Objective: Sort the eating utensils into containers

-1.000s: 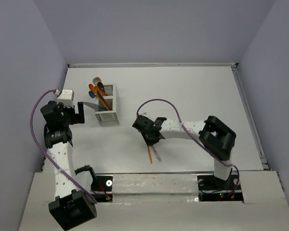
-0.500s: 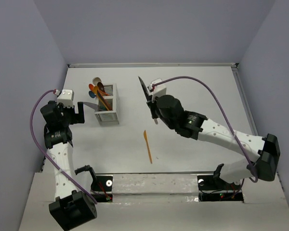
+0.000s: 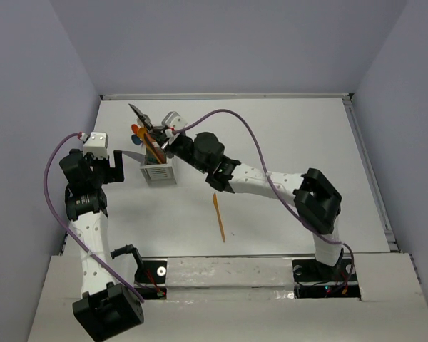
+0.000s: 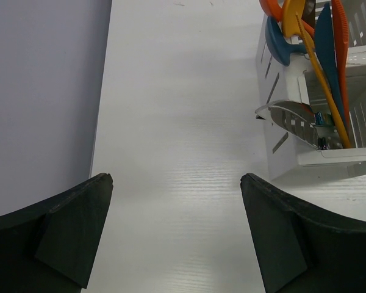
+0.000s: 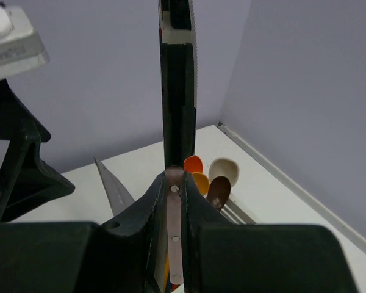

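Left pincer (image 4: 175, 180) gapes wide; caddy (image 4: 354, 156) of utensils (image 4: 327, 55) ahead right.

white slatted caddy (image 3: 160, 173) sits upper left of the top view, divided into compartments. spoons stand in it w/ bowls sticking out past its far end: orange spoon (image 5: 193, 163), beige spoon (image 5: 223, 167), brown spoon (image 5: 218, 189), blue spoon (image 4: 278, 47). a teal knife (image 4: 326, 49) leans inside among slim orange handles. a silver blade (image 4: 285, 115) pokes out thru the caddy's left side. an orange knife (image 3: 219, 217) lies flat near center frame, well apart from the caddy. a dark serrated knife (image 5: 177, 91) points up, pinched in the right gripper (image 5: 175, 183) over the caddy.
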{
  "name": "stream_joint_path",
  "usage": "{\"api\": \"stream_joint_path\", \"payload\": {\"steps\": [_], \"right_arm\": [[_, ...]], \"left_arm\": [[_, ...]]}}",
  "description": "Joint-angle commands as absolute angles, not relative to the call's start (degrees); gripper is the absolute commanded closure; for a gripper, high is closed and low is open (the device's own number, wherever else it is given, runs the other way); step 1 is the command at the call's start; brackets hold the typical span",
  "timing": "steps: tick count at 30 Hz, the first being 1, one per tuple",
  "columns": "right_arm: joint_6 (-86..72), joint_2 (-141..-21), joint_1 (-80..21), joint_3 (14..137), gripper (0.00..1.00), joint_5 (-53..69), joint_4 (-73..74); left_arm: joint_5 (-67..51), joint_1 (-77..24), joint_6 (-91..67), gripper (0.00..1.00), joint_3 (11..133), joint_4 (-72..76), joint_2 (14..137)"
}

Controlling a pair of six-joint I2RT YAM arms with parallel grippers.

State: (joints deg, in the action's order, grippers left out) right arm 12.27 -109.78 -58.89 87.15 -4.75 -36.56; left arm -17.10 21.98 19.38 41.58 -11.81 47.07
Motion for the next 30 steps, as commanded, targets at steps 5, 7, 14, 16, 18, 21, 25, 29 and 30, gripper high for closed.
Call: {"api": "stream_joint_path", "payload": {"steps": [5, 7, 14, 16, 18, 21, 25, 29, 30], "right_arm": [[10.46, -118.20, -58.97, 96.75, 1.00, 5.27, -45.44], [10.46, -120.66, -58.36, 97.99, 1.00, 5.62, -44.74], [5.89, -125.15, -54.84, 97.74, 1.00, 7.29, -44.38], [6.24, -125.77, -54.84, 96.51, 1.00, 7.73, -43.86], [4.75, -126.38, -54.84, 95.98, 1.00, 8.00, -42.98], [2.38, -126.21, -54.84, 94.49, 1.00, 10.54, -41.57], [2.19, -125.77, -54.84, 92.20, 1.00, 9.58, -41.49], [3.87, -126.21, -54.84, 90.88, 1.00, 8.18, -40.96], [3.87, -126.21, -54.84, 90.70, 1.00, 8.09, -40.87]], "left_arm": [[-16.70, 22.50, 18.90, 0.01, 40.61, -8.79, 46.14], [-16.61, 22.50, 18.90, 0.01, 40.52, -8.79, 45.88], [-17.14, 22.41, 19.07, 0.01, 40.43, -8.79, 45.44], [-17.14, 22.50, 19.07, 0.01, 40.43, -8.79, 45.53], [-17.14, 22.50, 19.07, 0.01, 40.43, -8.79, 45.44], [-17.05, 22.41, 19.07, 0.01, 40.34, -8.79, 45.18], [-17.05, 22.41, 19.07, 0.01, 40.34, -8.79, 45.00], [-17.05, 22.50, 19.07, 0.01, 40.25, -8.70, 44.83], [-17.05, 22.50, 19.07, 0.01, 40.25, -8.61, 44.74]]}}
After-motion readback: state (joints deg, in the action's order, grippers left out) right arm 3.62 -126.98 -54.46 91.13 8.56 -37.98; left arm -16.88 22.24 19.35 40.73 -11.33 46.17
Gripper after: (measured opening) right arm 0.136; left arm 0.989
